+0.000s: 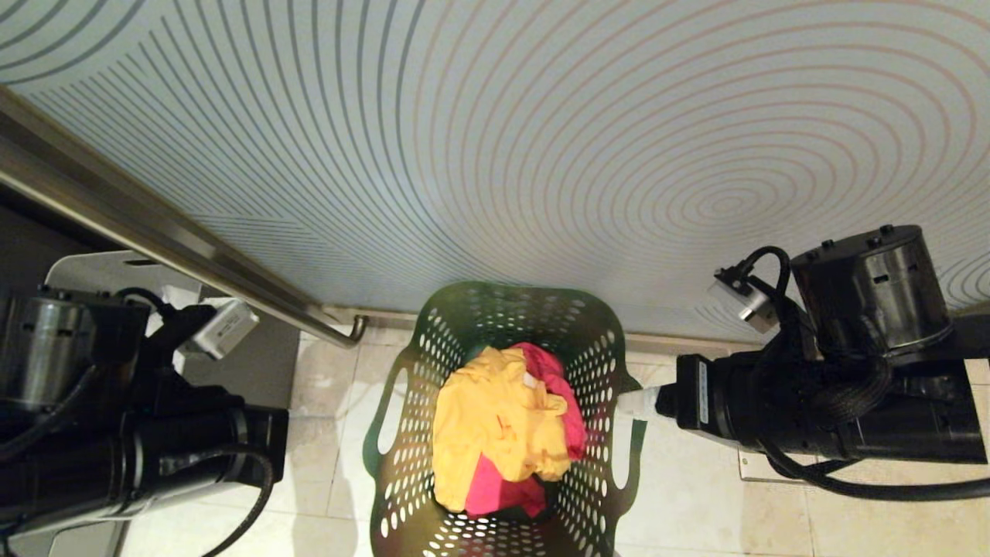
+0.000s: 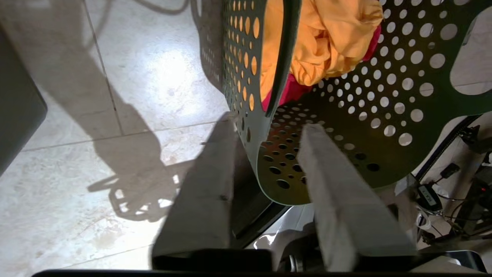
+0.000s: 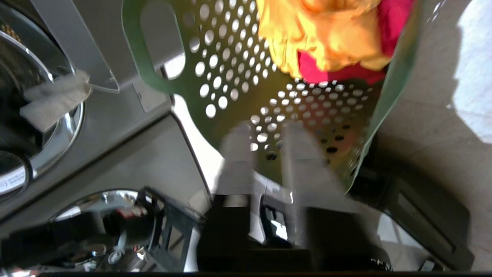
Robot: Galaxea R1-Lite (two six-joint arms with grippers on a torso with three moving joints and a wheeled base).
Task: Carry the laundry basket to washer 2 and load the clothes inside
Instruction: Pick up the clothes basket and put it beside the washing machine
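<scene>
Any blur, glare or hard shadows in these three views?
Right wrist view: right tool smeared by motion blur, basket soft. Left wrist view: bright glare patch on the floor tiles, hard arm shadow beside it, left tool slightly blurred. Head view: sharp, evenly lit; clothes vivid.

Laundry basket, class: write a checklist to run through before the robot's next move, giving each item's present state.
1. Clothes inside laundry basket: ok.
2. Basket upright on tiled floor: ok.
3. Left gripper open, lined up with the basket wall: ok.
4. Right gripper clamped on the opposite rim: not ok, open.
5. Washer door confirmed as number 2: cannot tell.
</scene>
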